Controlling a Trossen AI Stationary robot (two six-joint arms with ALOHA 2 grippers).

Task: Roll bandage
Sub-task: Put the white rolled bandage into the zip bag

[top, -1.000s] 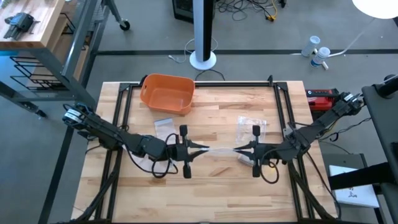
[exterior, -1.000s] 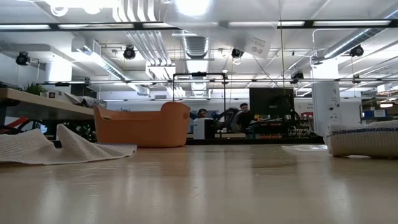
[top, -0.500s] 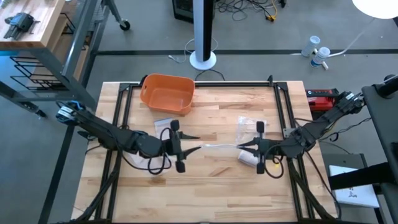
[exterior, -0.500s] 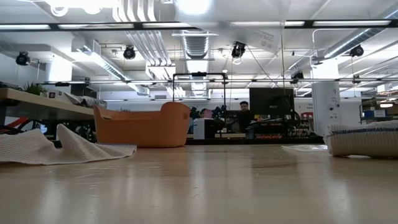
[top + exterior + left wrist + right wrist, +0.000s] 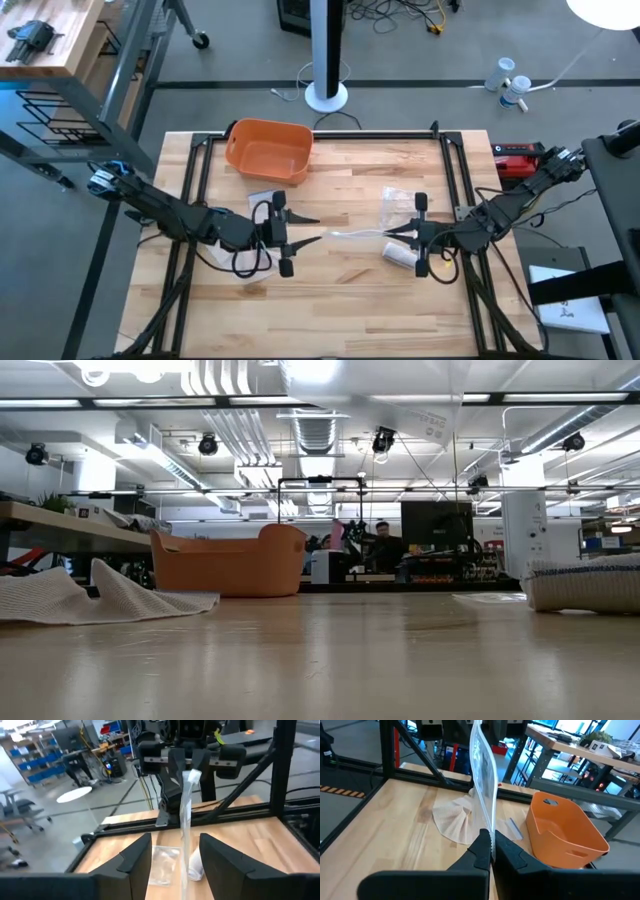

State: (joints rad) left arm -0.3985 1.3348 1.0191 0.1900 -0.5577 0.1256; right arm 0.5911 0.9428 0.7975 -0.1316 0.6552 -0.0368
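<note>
- Plastic bag (image 5: 355, 235): clear, seen edge-on as a thin band, held clear of the table (image 5: 340, 300) between the two grippers. One end sits between the right jaws; the rest runs toward the left jaws.
- Right gripper (image 5: 398, 234): jaws pressed together on the end of the bag. The right wrist view shows the bag rising edge-on from between the fingers (image 5: 481, 851).
- Left gripper (image 5: 318, 240): jaws spread apart. In the left wrist view the bag hangs in the gap between the two fingers (image 5: 137, 860); whether either pad touches it cannot be told.
- Bandage roll (image 5: 401, 256): short white cylinder lying on the table just beside the right gripper, below the stretched bag.
- Clear wrapper (image 5: 402, 206): crumpled plastic near the right jaws, on the far side of the bag.
- Cloth (image 5: 266, 199): flat pale piece near the left jaws.
- Orange basket (image 5: 268, 151): well apart from both jaws, at the far table edge.
- Handling, judged: the bag looks very light, limp and easily twisted or creased; it would sag or curl if tension drops. Best taken flat across its width, close to an end, with a light pinch. A hard pull could slip it from the right jaws.
</note>
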